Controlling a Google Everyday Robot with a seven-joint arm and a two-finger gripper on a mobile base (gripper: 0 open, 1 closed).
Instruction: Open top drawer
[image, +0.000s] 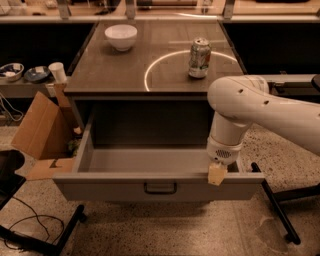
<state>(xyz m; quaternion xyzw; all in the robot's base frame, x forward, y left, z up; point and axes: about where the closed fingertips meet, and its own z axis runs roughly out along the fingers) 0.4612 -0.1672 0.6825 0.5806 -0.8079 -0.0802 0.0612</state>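
- The top drawer (110, 188) stands far out from under the table (115, 75). Its wide grey metal front faces the camera, and behind the front a deep box shows, with smooth, flat grey walls and a flat grey bottom.
- A small dark bar handle (160, 188), a shallow rounded loop, sits in the middle of the drawer front.
- The pincer (217, 174) is at the top edge of the drawer front, near its right end. Only a short, pale tan, blocky tip shows below the wrist. It has hold of the edge, but I cannot tell whether it is spread or closed.
- The arm (260, 107) is white, glossy and rounded like a thick tube, with a few small dark holes. It comes from the right and bends down to the drawer.
- The table top is matte brown-grey and rectangular, with a thin white ring (150, 75) drawn on it.
- A white round bowl (121, 37) with smooth sides is at the back left of the top.
- A metal can (199, 58), cylindrical and upright, stands inside the ring, near its middle.
- A brown cardboard box (42, 127) with open flaps lies on the floor beside the table on the left.
- The floor (165, 230) is pale speckled stone.
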